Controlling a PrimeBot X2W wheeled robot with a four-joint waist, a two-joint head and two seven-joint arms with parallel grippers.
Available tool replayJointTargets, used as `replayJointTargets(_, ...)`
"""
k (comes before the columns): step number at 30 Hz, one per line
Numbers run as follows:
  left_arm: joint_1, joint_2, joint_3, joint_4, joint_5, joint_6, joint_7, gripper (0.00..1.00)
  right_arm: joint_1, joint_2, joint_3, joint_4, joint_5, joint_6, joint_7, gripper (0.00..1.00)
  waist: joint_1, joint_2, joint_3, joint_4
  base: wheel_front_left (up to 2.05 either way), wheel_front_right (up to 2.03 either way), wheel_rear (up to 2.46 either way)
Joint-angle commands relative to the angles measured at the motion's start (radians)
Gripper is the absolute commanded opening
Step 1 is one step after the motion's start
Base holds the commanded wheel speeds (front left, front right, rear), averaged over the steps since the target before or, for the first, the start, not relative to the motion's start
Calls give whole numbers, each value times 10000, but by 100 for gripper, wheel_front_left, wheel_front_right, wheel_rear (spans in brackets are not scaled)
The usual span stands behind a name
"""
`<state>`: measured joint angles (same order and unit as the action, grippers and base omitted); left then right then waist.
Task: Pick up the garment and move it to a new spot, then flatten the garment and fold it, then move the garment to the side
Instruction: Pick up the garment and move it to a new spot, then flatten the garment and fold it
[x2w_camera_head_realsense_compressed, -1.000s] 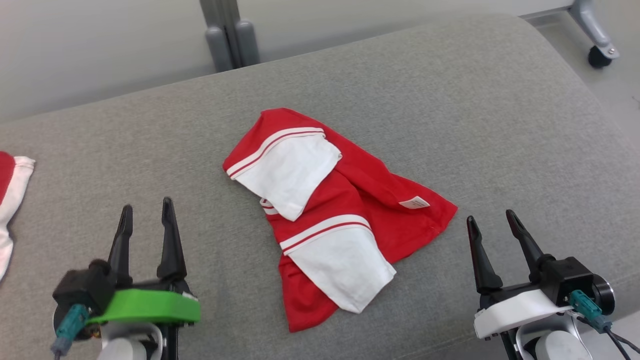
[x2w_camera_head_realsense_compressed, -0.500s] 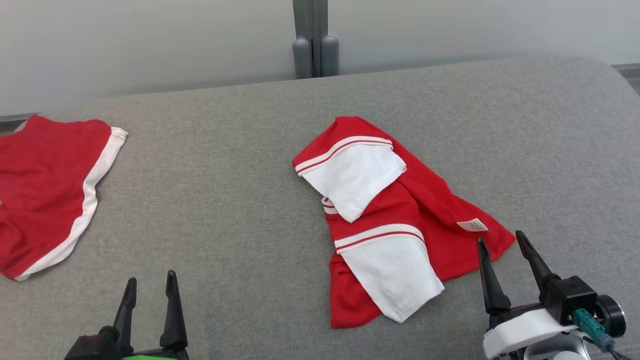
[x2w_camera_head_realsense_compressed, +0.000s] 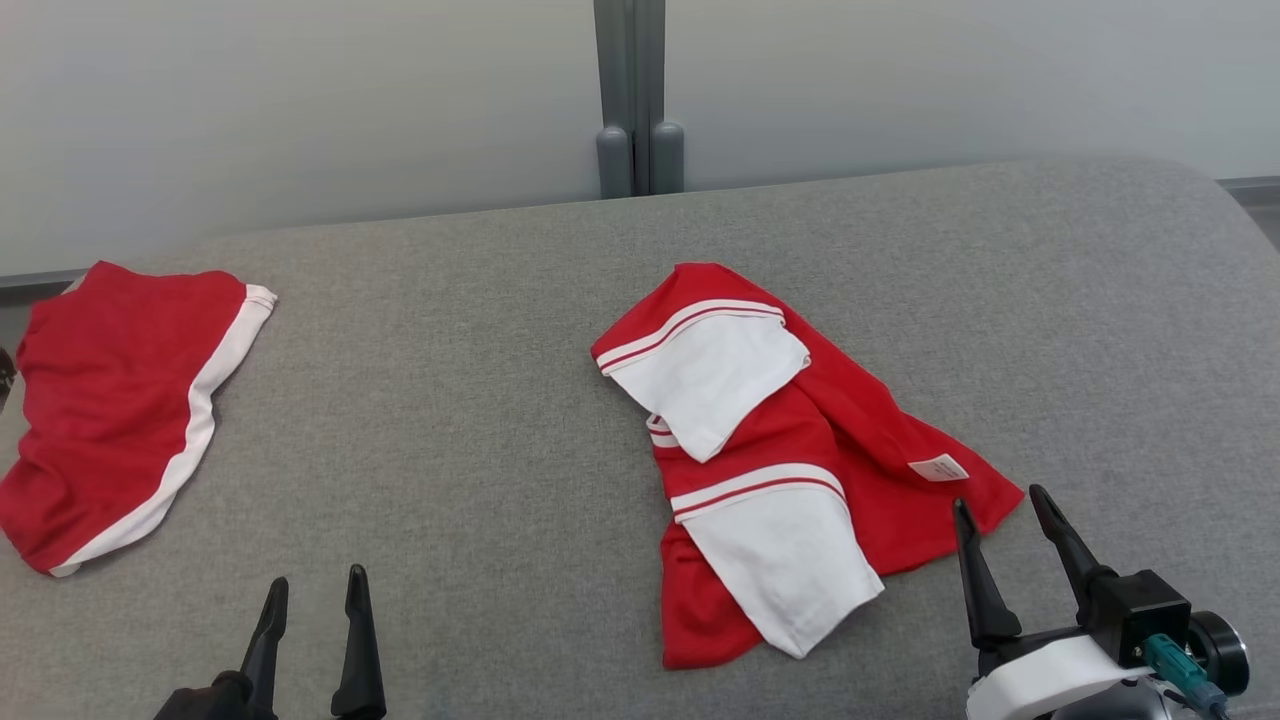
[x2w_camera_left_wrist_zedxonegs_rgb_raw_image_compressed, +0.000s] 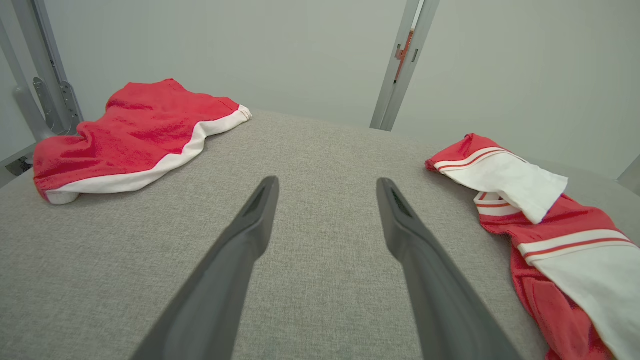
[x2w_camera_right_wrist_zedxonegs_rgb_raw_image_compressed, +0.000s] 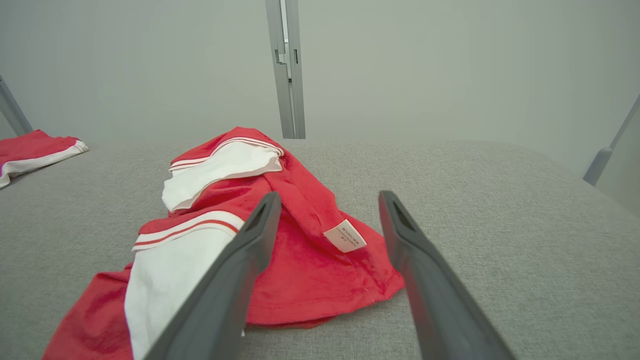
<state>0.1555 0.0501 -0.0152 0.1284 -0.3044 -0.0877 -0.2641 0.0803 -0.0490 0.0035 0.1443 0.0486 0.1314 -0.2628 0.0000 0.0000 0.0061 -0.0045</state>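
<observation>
Garment (x2w_camera_head_realsense_compressed: 850, 420) lies crumpled; shorts (x2w_camera_head_realsense_compressed: 100, 400), perhaps, well left.

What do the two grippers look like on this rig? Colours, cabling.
The left gripper: two long, dark, tapering jaws on a black body. The right gripper: the same jaws, a black block behind them, a white moulded shell below, a teal connector with a dark cable, a black round cap at its outer side. In the wrist views the jaws look matte dark grey.
</observation>
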Motion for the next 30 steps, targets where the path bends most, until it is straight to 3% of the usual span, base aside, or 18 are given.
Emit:
replayJointTargets(1,125,6,-7,25,52,-81,-5,100,76,-23,-2,3,32,-14,-33,100,0,0,-15,-74,0,0,0)
replayJointTargets(22,-127,7,-290,206,39,-250,-5,100,58,-23,24,3,149,-14,-33,100,0,0,32,-273,0,0,0)
replayJointTargets(26,-362,6,-948,208,-483,-305,-5,100,19,-23,36,16,140,-14,-33,100,0,0,70,-270,0,0,0)
replayJointTargets(30,-752,5,-2458,448,-1453,-376,-5,100,-16,-23,108,53,140,-14,-31,100,0,0,111,-308,0,0,0)
